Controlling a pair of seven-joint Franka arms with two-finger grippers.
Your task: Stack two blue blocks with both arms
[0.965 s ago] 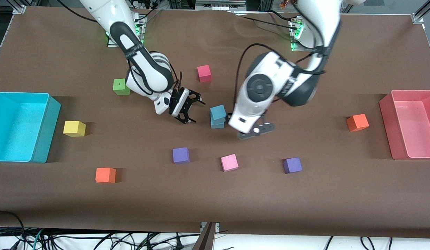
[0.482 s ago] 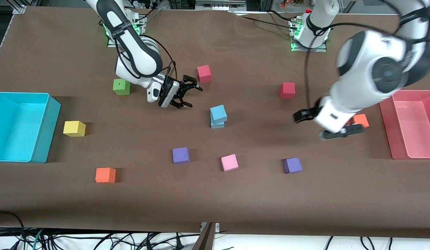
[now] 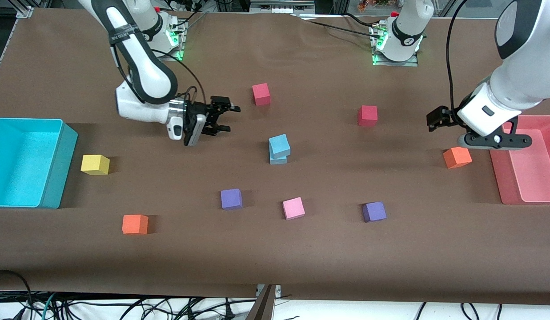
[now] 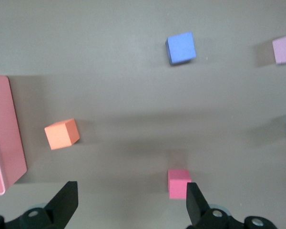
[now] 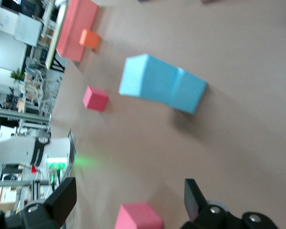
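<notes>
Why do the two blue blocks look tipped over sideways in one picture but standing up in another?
In the front view the blue blocks stand stacked, the top one slightly twisted. The right wrist view comes from a tilted camera beside them, so the same stack shows leaning sideways there, with the room's background tilted too. The left wrist view catches only a cyan sliver at its edge.

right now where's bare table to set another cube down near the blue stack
Bare patch: between the blue stack and the orange cube, nearer the camera than the red cube. Crowded: the row of purple cube, pink cube and second purple cube. Right gripper hangs open beside the stack.
</notes>
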